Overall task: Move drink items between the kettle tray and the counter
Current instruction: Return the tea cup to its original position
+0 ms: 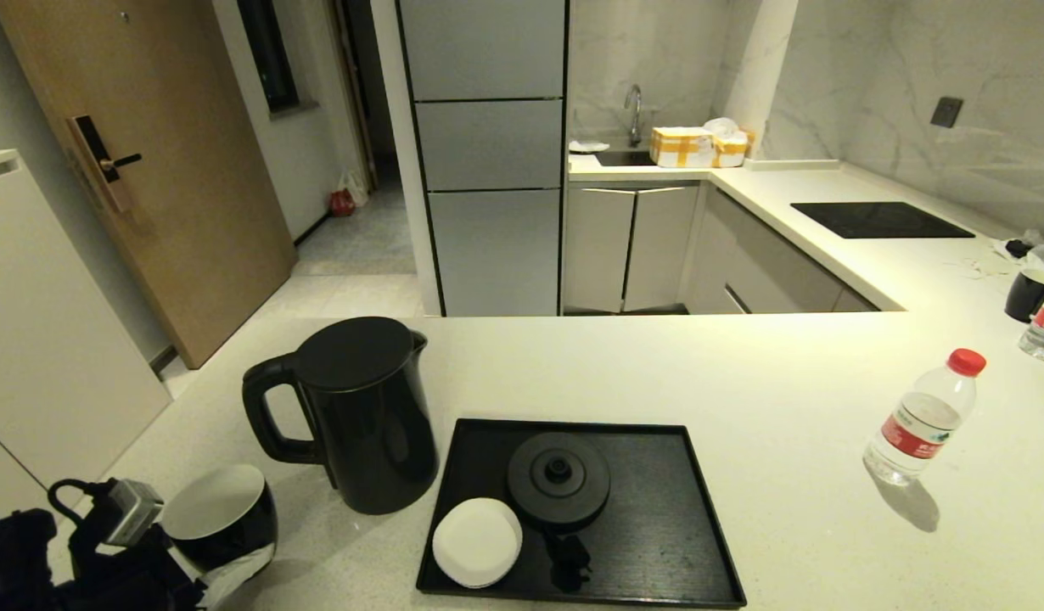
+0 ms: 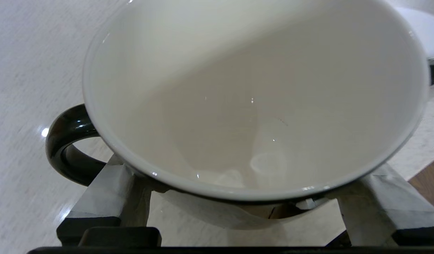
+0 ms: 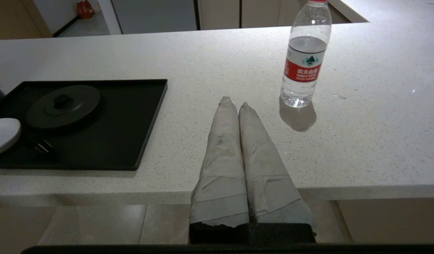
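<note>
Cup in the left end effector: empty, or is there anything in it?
Empty. The cup shows a bare white inside down to the bottom, with no liquid, while the left end effector grips it.

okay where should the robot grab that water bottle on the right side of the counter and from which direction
Grip the water bottle around its labelled middle, coming in level from the robot's side. It stands upright and alone on the counter, and the round, straight body there suits a sideways pinch better than the narrow red cap. The right pincer, shut and near the counter edge, is probably the one to use, once opened.
</note>
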